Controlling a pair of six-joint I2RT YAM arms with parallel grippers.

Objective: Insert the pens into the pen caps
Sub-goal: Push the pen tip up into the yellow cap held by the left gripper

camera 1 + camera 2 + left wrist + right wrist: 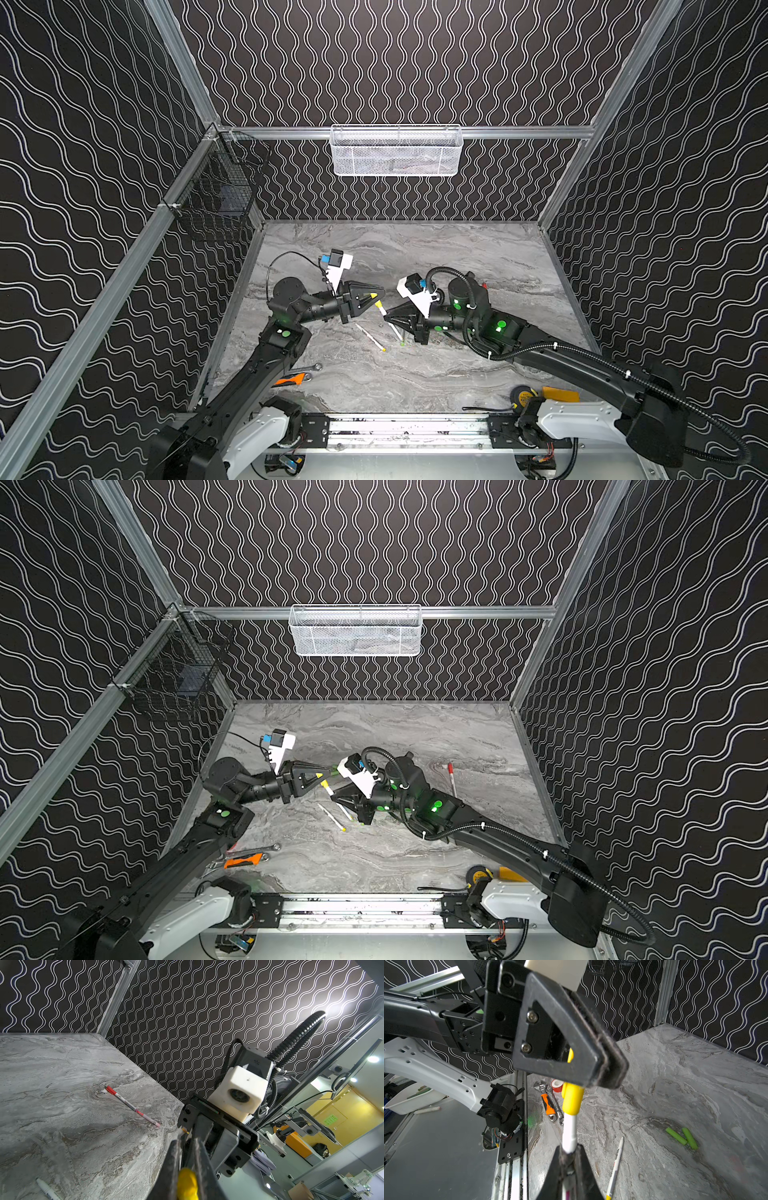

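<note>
My left gripper (376,296) is shut on a yellow pen cap (187,1184). Facing it, my right gripper (387,318) is shut on a white pen (569,1126). In the right wrist view the pen's front end sits inside the yellow cap (572,1099), which runs up between the left gripper's fingers (591,1053). Another white pen with a yellow end (370,336) lies on the table just in front of the grippers. A red-capped pen (451,779) lies behind the right arm. Two green caps (675,1136) lie side by side on the table.
A silver wrench (305,368) and an orange-handled tool (291,379) lie beside the left arm, with a red tape roll (556,1084) near them. A yellow tape measure (521,397) sits at the front right. A white mesh basket (395,151) and a black wire basket (224,191) hang on the walls.
</note>
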